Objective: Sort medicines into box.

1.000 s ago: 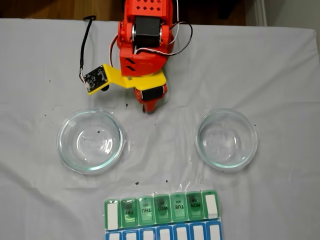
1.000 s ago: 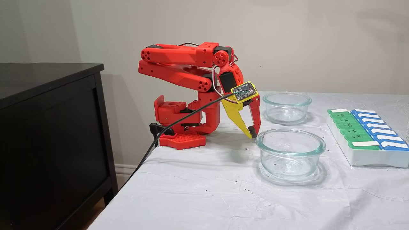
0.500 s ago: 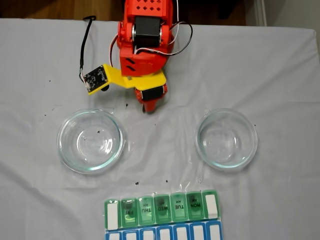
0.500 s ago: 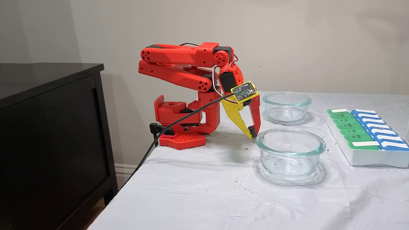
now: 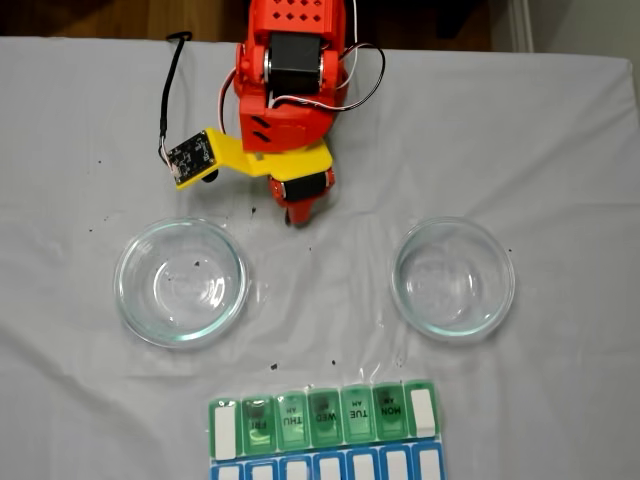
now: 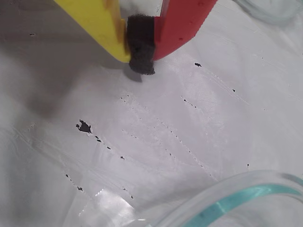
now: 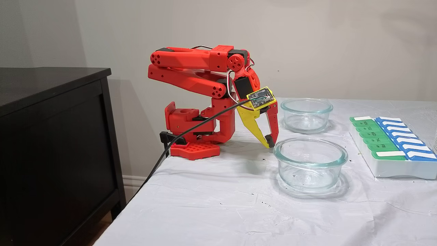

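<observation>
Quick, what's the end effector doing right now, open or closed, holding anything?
End effector: closed, tips together on the black pad, holding nothing.

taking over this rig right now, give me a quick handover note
Gripper: shut, holding nothing, tip low over the cloth between the two dishes, close to the arm's base.
Left dish and right dish, as the top-down fixed view shows them: no balls in either, only dark specks in the left one.
Box: at the table's near edge in that view, green row with the blue row alongside. Three green compartments seem to hold something; what it is cannot be told.
Done: looks finished, arm folded back.
Left: check the box's contents.
</observation>
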